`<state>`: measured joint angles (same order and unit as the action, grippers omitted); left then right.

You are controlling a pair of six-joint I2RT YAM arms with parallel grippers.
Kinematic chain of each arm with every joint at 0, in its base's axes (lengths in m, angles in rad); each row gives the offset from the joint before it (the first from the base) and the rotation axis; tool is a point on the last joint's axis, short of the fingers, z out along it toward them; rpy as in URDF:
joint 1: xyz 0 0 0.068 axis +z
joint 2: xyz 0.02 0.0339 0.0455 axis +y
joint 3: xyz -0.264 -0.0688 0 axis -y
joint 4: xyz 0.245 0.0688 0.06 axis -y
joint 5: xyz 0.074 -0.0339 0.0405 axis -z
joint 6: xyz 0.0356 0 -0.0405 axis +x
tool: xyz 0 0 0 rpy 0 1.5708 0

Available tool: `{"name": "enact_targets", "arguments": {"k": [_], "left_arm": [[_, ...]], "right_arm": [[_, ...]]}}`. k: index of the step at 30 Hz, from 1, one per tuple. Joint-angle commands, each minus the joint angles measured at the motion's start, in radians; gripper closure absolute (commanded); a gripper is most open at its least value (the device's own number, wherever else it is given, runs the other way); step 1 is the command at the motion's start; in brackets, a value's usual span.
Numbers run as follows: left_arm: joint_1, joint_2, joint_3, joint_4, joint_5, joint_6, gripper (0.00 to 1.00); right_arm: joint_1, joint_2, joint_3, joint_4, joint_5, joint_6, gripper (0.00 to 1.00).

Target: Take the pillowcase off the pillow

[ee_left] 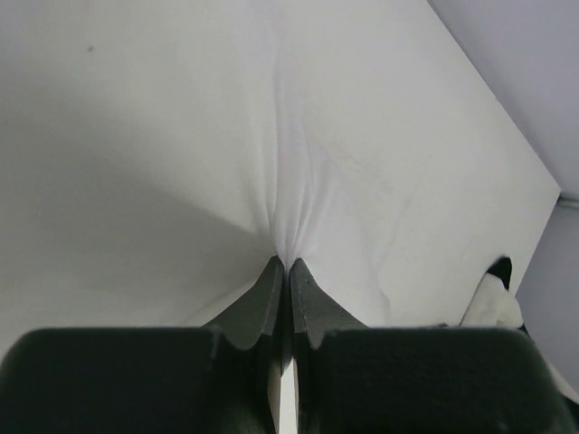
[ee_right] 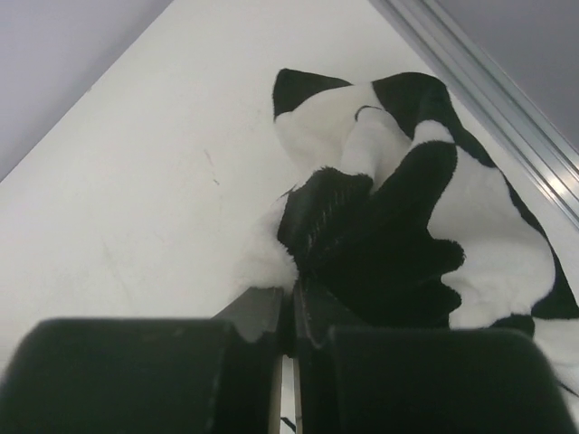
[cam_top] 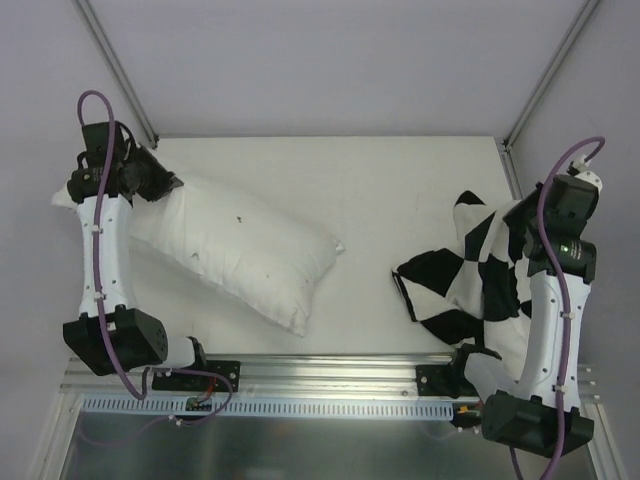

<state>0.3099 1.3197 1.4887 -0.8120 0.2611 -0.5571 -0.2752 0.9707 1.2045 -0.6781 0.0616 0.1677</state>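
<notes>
Across the counter (cam_top: 400, 190), holdings listed largest first.

1. Counter: plain white, with one task thing on each half.

2. Pillow (cam_top: 240, 250): plain white and plump. It lies slantwise on the left half, with one corner pointing toward the middle and the other end up by my left arm (cam_top: 100, 250). No cover shows on any part of it. I judge I am holding it there as an anchor, so that the cover has something to pull against.

3. Pillowcase (cam_top: 480, 270): black and cream checks, limp and crumpled in a heap on the right half. It is well apart from the pillow, and one part is drawn up toward my right arm (cam_top: 550, 310). I judge it fully off, so little seems left except letting go.

4. Left jaws: pressed together on a pinch of the pillow's fabric at its far-left end. In the wrist view the white cloth puckers into creases that run straight to the tips.

5. Right jaws: pressed together, pinching a fold of the pillowcase. Dark and cream cloth bunches right at the tips, and the rest spills away toward the counter's middle.

6. Specks (cam_top: 238, 215): a few small dark marks on the pillow's upper face.

7. Writing, brands, labels: none legible on cloth, counter or arms.
</notes>
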Motion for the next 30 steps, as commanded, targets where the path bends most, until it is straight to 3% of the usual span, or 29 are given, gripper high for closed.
{"name": "enact_targets", "arguments": {"k": [1, 8, 12, 17, 18, 19, 20, 21, 22, 24, 25, 27, 30], "left_arm": [[-0.119, 0.064, 0.143, 0.099, 0.058, 0.016, 1.00], [-0.167, 0.070, 0.214, 0.157, 0.060, -0.055, 1.00], [-0.155, -0.007, 0.197, 0.180, -0.120, -0.138, 1.00], [-0.152, -0.112, 0.092, 0.218, -0.206, -0.243, 1.00], [-0.153, -0.132, 0.061, 0.223, -0.227, -0.260, 1.00], [-0.152, -0.172, -0.005, 0.223, -0.250, -0.285, 1.00], [-0.152, -0.187, -0.036, 0.227, -0.253, -0.291, 1.00], [-0.153, -0.209, -0.066, 0.234, -0.249, -0.290, 0.92], [-0.153, -0.208, -0.105, 0.240, -0.218, -0.262, 0.51], [-0.155, -0.194, -0.131, 0.240, -0.185, -0.224, 0.12], [-0.153, -0.186, -0.143, 0.240, -0.149, -0.213, 0.01], [-0.155, -0.180, -0.146, 0.240, -0.116, -0.175, 0.01], [-0.172, -0.194, -0.136, 0.238, -0.092, -0.126, 0.01]], "right_arm": [[0.051, -0.006, 0.001, 0.147, -0.038, -0.022, 0.99], [0.122, 0.061, 0.041, 0.397, -0.192, -0.023, 0.99], [0.131, 0.155, 0.136, 0.483, -0.145, -0.036, 0.99], [0.133, 0.389, 0.357, 0.387, -0.189, -0.027, 0.99], [0.134, 0.446, 0.415, 0.276, -0.200, -0.025, 0.94], [0.139, 0.580, 0.573, 0.193, -0.206, -0.034, 0.60], [0.143, 0.662, 0.677, -0.019, -0.227, -0.040, 0.44], [0.149, 0.739, 0.778, -0.120, -0.241, -0.052, 0.23], [0.160, 0.845, 0.906, -0.188, -0.240, -0.065, 0.19], [0.217, 0.843, 0.867, -0.191, -0.148, -0.083, 0.12], [0.249, 0.770, 0.730, -0.143, -0.125, -0.085, 0.08], [0.264, 0.682, 0.595, 0.015, -0.114, -0.071, 0.01], [0.272, 0.551, 0.439, 0.078, -0.111, -0.059, 0.01]]}}
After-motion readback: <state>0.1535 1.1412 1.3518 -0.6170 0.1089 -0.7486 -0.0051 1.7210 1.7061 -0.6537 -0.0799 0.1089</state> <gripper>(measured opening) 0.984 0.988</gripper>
